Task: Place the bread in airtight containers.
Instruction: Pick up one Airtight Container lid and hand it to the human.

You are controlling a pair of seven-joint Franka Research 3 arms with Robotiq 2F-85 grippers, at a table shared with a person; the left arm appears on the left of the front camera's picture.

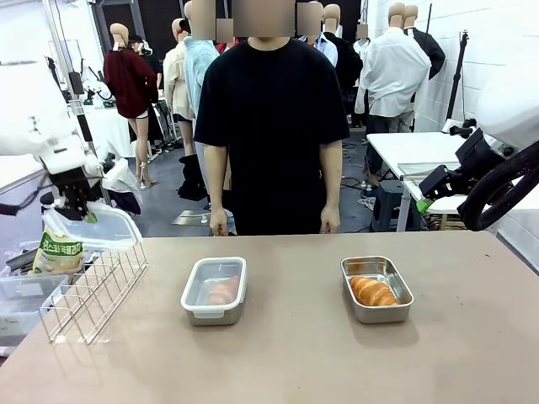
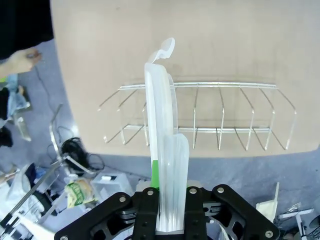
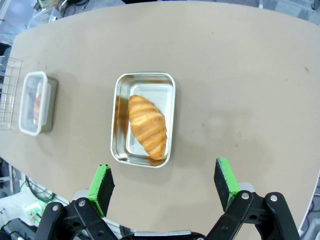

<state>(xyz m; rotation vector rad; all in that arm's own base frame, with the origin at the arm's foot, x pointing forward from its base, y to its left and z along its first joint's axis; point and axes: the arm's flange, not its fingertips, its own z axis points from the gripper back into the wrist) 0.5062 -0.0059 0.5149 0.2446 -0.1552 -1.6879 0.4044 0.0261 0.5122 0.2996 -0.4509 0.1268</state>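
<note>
Two steel airtight containers stand mid-table. The left container [image 1: 214, 290] [image 3: 36, 102] has its translucent lid clipped on, and a croissant [image 1: 223, 290] shows through it. The right container [image 1: 376, 289] [image 3: 145, 120] is uncovered, with a golden piece of bread [image 1: 371, 291] [image 3: 146, 125] lying inside. My left gripper [image 1: 80, 202] [image 2: 167, 200] is shut on a second translucent lid [image 1: 94, 227] [image 2: 162, 150], held edge-up above the wire rack [image 1: 93, 290] [image 2: 200, 117]. My right gripper [image 1: 425, 202] [image 3: 164, 185] hovers open, high at the table's far-right edge, with nothing between its fingers.
The wire rack stands at the table's left edge. Beyond that edge are a printed bag [image 1: 57, 252] and clear bins [image 1: 21, 295]. A person stands at the far side with both hands [image 1: 219, 223] hanging near the table edge.
</note>
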